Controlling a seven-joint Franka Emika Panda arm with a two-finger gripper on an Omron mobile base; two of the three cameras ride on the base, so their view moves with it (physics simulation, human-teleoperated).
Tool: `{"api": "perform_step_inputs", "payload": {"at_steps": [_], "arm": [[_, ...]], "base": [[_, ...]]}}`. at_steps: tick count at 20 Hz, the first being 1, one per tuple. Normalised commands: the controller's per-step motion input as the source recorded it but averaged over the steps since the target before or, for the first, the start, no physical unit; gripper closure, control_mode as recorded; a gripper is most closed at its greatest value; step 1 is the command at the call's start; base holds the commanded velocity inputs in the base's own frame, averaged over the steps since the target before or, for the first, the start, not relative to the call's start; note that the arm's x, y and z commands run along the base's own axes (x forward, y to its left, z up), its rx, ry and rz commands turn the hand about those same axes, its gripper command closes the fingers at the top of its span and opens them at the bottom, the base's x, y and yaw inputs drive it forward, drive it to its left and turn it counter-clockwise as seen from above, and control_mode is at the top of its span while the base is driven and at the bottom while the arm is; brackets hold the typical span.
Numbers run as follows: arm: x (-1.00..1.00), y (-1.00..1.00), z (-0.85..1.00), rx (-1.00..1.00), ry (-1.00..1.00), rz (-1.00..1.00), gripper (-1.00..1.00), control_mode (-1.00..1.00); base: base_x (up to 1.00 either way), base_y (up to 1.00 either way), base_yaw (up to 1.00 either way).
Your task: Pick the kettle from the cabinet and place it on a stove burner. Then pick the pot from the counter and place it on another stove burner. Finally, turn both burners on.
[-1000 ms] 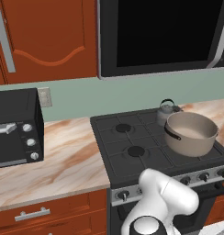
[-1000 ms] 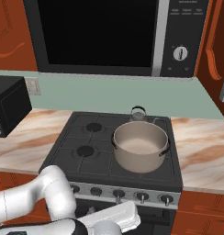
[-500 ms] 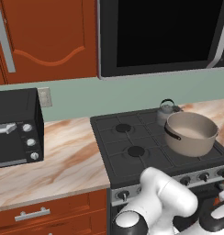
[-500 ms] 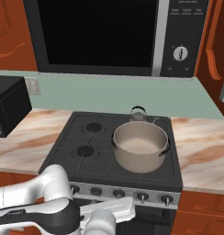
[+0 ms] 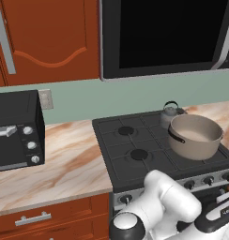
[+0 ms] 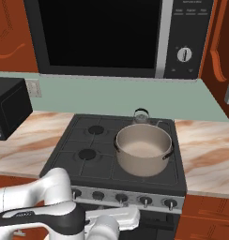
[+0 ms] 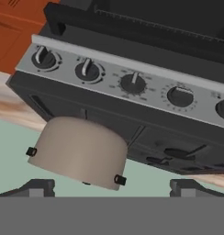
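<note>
The black microwave [image 6: 102, 37] hangs above the stove, with reddish-brown cabinet [image 5: 50, 42] doors to either side and a long silver bar handle [image 5: 4, 40] on the left one. Below it the black cooktop [image 6: 102, 145] sits set into the pale marble-patterned surface [image 5: 64, 168], which runs off to both sides. A black toaster oven [image 5: 15, 129] stands on that surface at the left, against the green wall.

The white arm [image 5: 163, 211] folds low in front of the stove, its hand down by the silver front panel [image 6: 125, 197].

The pot [image 6: 143, 149] rests on the front right burner, wide and grey-beige with a pale inside and dark side handles. In the hand view it appears upside down [image 7: 79, 151], beyond the row of knobs [image 7: 132, 82].

The kettle [image 6: 141, 116] sits on the back right burner, just behind the pot and partly hidden by its rim; its thin black arched handle rises above it. The two left burners [image 6: 87, 153] are bare, their round black caps under the grates.

The fingers [image 7: 39, 187] stand spread wide apart at the bottom of the hand view, released and grasping nothing, pointing toward the knob panel.
</note>
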Motion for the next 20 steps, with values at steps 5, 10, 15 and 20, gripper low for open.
{"api": "perform_step_inputs", "payload": {"at_steps": [5, 10, 15, 20], "arm": [[0.00, -0.20, -0.10, 0.02, -0.05, -0.03, -1.00, -1.00], [0.05, -0.09, -0.12, 0.03, 0.00, -0.01, -1.00, -1.00], [0.20, -0.01, -0.05, 0.03, -0.01, 0.00, -1.00, -1.00], [0.15, -0.09, -0.11, 0.03, -0.04, 0.00, -1.00, -1.00]], "base": [[0.00, 0.00, 0.00], [0.00, 0.00, 0.00], [0.00, 0.00, 0.00], [0.00, 0.00, 0.00]]}}
